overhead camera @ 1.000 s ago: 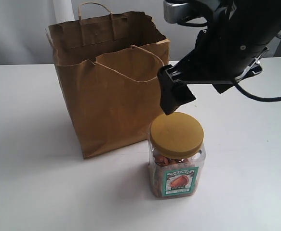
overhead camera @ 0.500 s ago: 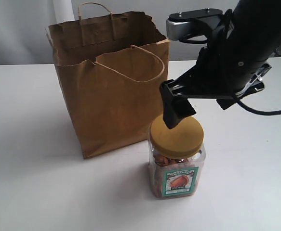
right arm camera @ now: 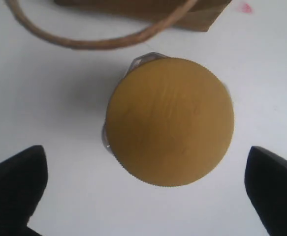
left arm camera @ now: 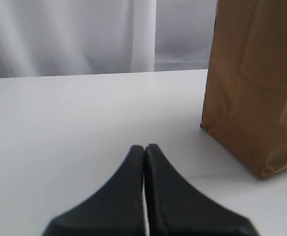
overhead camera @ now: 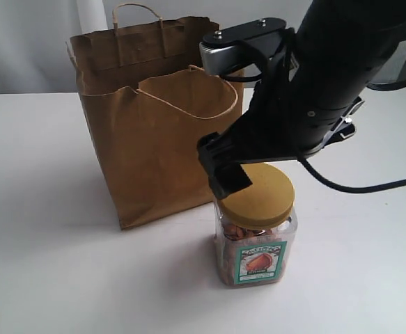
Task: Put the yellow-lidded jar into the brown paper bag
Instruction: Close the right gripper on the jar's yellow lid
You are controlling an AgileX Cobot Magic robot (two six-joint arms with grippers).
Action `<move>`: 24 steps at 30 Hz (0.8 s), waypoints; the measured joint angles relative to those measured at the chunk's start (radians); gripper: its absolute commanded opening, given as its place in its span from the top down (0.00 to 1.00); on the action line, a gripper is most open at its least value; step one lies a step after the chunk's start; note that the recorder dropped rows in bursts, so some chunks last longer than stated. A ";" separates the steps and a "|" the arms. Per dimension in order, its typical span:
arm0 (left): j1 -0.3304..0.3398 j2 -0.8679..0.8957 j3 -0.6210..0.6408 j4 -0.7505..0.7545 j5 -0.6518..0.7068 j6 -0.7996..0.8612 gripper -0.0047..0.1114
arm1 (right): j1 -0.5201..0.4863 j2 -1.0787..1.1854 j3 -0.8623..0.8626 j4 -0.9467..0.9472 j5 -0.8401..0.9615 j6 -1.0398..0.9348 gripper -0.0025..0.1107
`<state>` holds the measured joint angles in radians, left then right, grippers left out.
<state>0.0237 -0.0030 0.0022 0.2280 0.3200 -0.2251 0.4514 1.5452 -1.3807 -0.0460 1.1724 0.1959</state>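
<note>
Yellow-lidded jar [overhead camera: 255, 243]: upright on white table [overhead camera: 49, 243], just beside brown paper bag [overhead camera: 154, 153]; lid's rear edge hidden by arm.
Right gripper [right arm camera: 144, 157]: fingers wide apart, flanking lid; contact unclear, fingers cropped.
Left gripper [left arm camera: 144, 150]: fingers pressed together, empty.

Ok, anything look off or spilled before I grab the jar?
No, the brown paper bag stands upright and open. The yellow-lidded jar is upright, lid on, nothing spilled.
</note>
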 measured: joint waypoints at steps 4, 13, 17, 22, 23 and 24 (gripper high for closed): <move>0.000 0.000 0.000 0.000 0.000 0.000 0.95 | 0.000 0.000 0.000 -0.028 -0.006 0.018 0.05; 0.000 0.000 0.000 0.000 0.000 0.000 0.95 | 0.000 0.051 0.000 -0.033 -0.034 0.042 0.05; 0.000 0.000 0.000 0.000 0.000 0.000 0.95 | 0.000 0.124 0.000 -0.033 -0.047 0.044 0.05; 0.000 0.000 0.000 0.000 0.000 0.000 0.95 | 0.000 0.156 0.000 -0.049 -0.058 0.068 0.05; 0.000 0.000 0.000 0.000 0.000 0.000 0.95 | 0.000 0.158 0.000 -0.050 -0.058 0.069 0.05; 0.000 0.000 0.000 0.000 0.000 0.000 0.95 | 0.000 0.158 0.000 -0.053 -0.059 0.071 0.05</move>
<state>0.0237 -0.0030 0.0022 0.2280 0.3200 -0.2251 0.4514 1.7027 -1.3807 -0.0988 1.1133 0.2666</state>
